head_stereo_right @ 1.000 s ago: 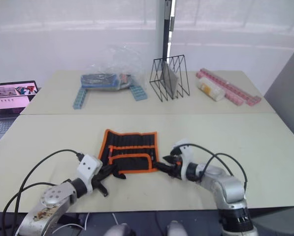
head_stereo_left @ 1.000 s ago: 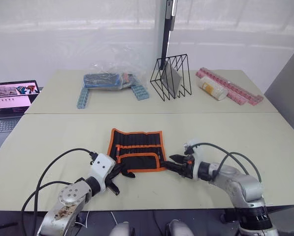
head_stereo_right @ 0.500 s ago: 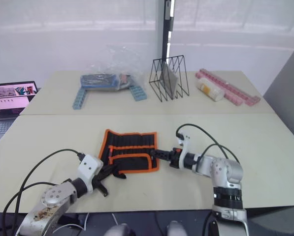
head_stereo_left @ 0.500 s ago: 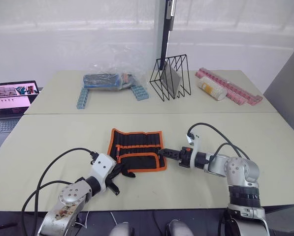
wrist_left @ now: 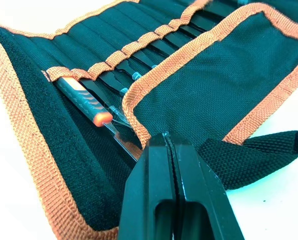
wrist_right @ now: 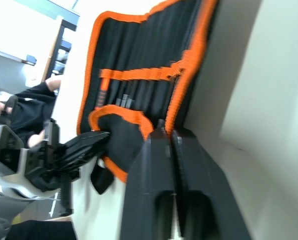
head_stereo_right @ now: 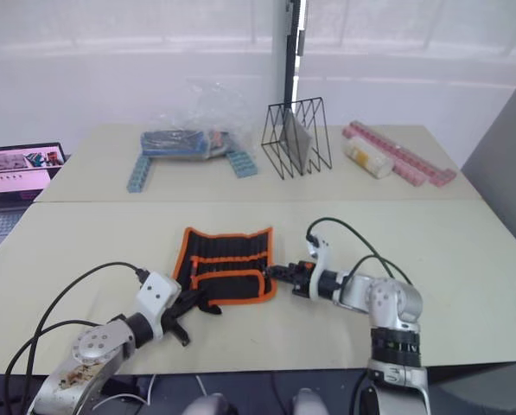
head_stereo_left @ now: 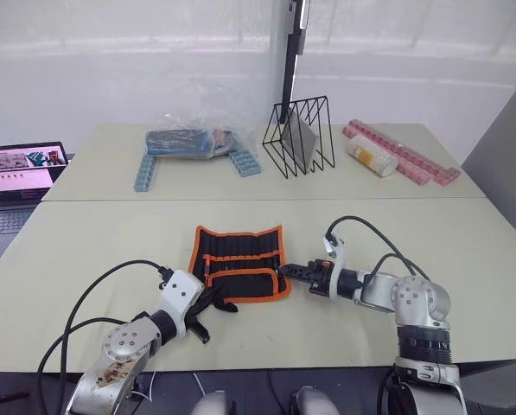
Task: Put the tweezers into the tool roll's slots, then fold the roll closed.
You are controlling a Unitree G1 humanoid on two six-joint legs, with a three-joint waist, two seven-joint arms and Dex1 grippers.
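We count one black fabric tool roll with bright orange edging (head_stereo_left: 238, 264), lying open on the near cream table (head_stereo_left: 102, 251) between our two grippers, its lower flap folded up over a row of narrow black fabric slots (wrist_left: 124, 50) holding slim black metal tweezers (wrist_left: 139, 57) whose number we cannot count, beside one orange-tipped tool (wrist_left: 84, 100). Our left gripper (wrist_left: 164, 142) is pressed together at the flap's orange corner by the black strap (wrist_left: 253, 155), and our right gripper (wrist_right: 164, 131) is likewise closed, its tips at the roll's right edge. Behind stand one black wire rack (head_stereo_left: 301, 136), one clear plastic bag of blue items (head_stereo_left: 188, 138) and one open laptop (head_stereo_left: 20, 173); we read no writing.
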